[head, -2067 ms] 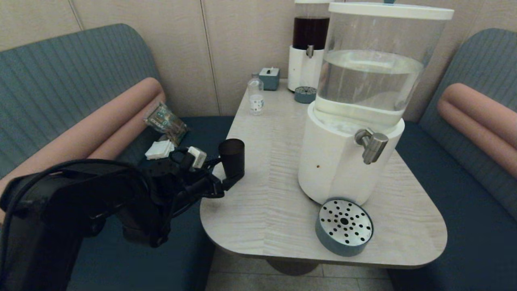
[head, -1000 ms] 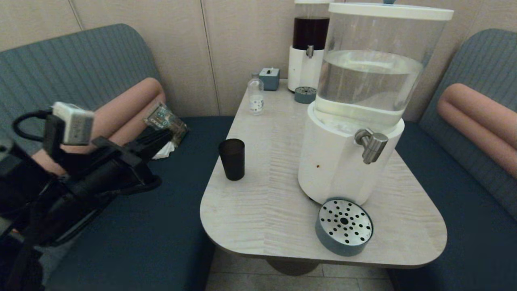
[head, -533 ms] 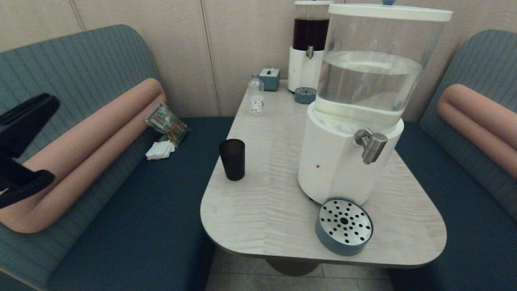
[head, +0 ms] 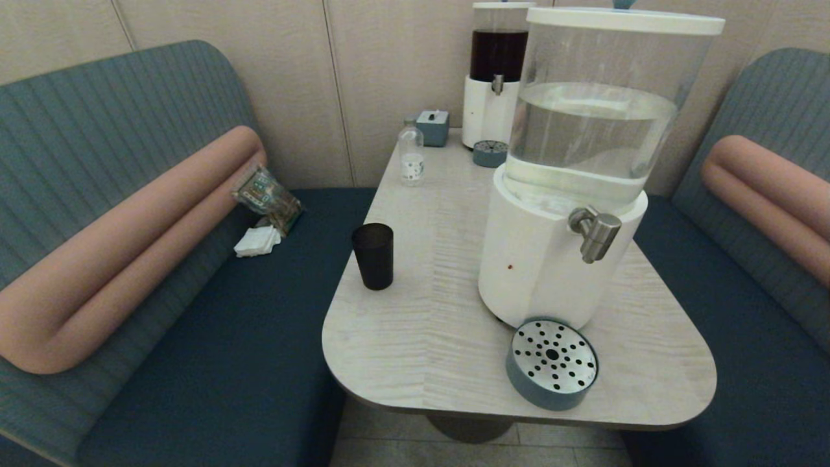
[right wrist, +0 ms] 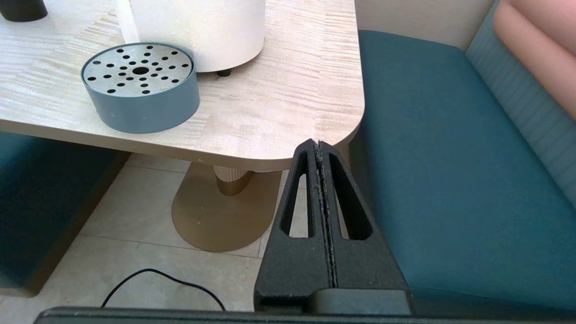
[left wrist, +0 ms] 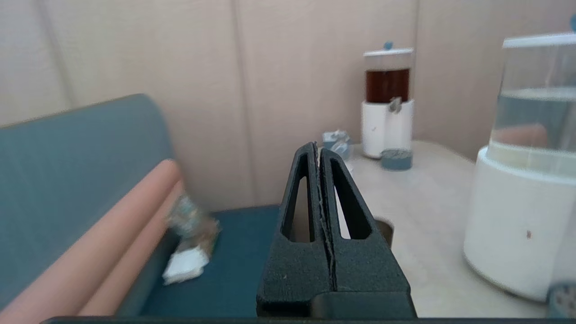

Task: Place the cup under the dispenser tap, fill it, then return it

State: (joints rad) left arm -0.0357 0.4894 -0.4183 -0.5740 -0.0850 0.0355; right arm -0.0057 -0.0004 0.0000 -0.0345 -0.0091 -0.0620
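Gone from the head view since a moment ago: left gripper [left wrist: 320,155], pulled back off the table's left side, fingers pressed together, holding nothing. Right gripper [right wrist: 318,148] likewise closed, empty, below the table's [head: 441,214] near right corner. Cup [head: 373,255] upright near the left edge, well apart from dispenser tap [head: 595,233]: dark, tapered, handleless, probably light, rigid, smooth; best gripped mid-wall.

The pale wood-grain worktop [head: 441,324] filled the centre of the frame. On it stood the cup [head: 373,255] at left, the dispenser [head: 551,259] at centre right with a drip tray [head: 552,363] below it, and a bottle [head: 410,155], small box [head: 432,126] and second dispenser [head: 493,71] at the top.
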